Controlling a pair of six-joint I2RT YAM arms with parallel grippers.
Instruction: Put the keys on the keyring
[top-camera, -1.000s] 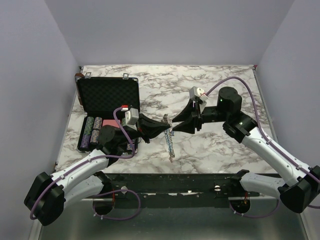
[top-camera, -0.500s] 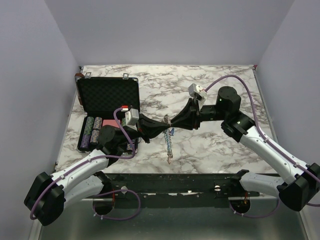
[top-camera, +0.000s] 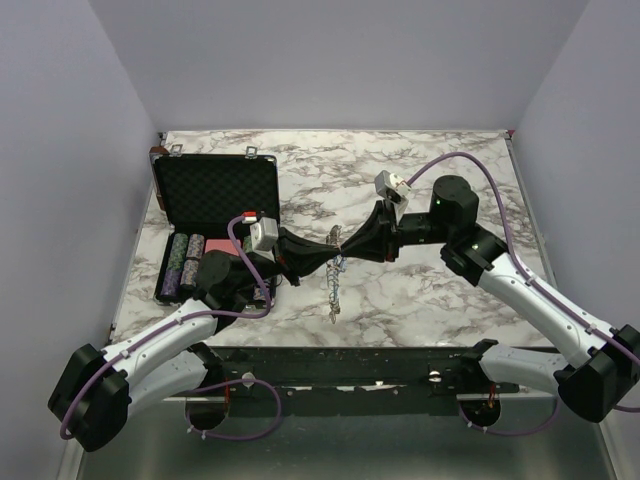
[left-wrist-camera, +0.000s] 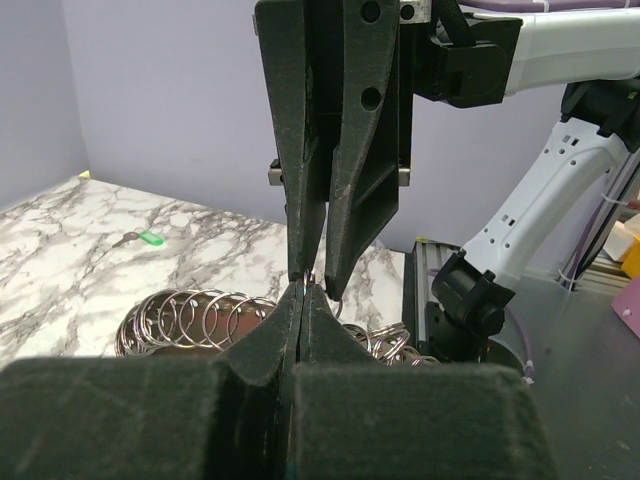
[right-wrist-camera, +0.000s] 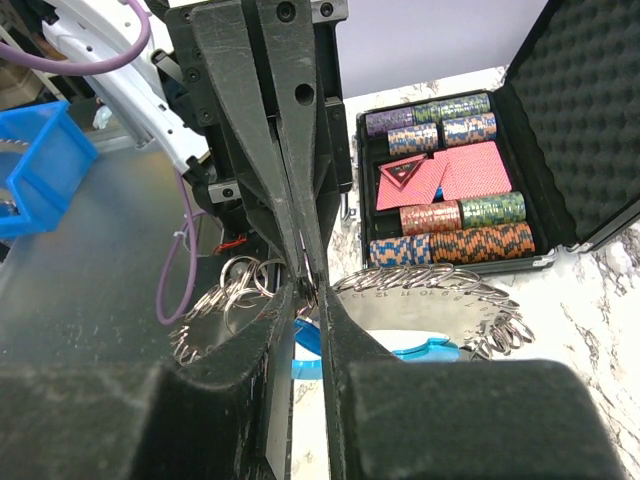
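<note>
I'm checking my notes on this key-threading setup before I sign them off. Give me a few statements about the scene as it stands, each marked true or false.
1. The black case stands open with poker chips inside. True.
2. The left gripper is wide open. False: it is shut.
3. The left gripper and the right gripper meet tip to tip over the table. True.
4. The green key lies inside the case. False: it lies on the marble table, away from both grippers.
5. The keyring is coiled up in the case. False: it trails from the gripper tips toward the table's near edge.
</note>
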